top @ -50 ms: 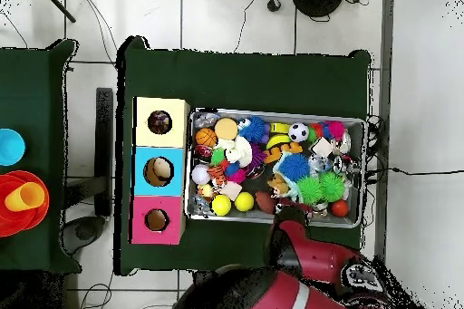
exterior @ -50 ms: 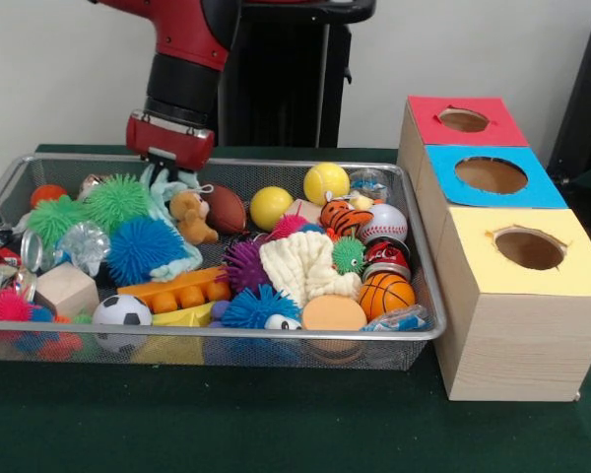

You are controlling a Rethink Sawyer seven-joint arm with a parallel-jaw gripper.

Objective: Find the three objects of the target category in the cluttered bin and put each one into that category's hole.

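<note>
We see the red and black arm reaching down over the far left part of the wire mesh bin, which sits on the green worktop. The pincer is at the bin's far rim, down in a pale teal plush beside a green spiky ball; its fingers cannot be made out among the toys, so we cannot tell how far apart they stand or whether they hold anything.

The bin is crowded. Near the far side lie two yellow balls, a brown football and a small teddy bear. A blue spiky ball sits left of centre, a purple spiky one in the middle beside a cream knitted item. Towards the right we find a baseball, a basketball and a small green spiky ball. At the near edge sit a soccer ball, a wooden block and an orange disc.

Just beside the bin's right end stands a wooden box with three round holes on top: a red-framed hole farthest back, a blue-framed hole in the middle, and a yellow-framed hole nearest.
</note>
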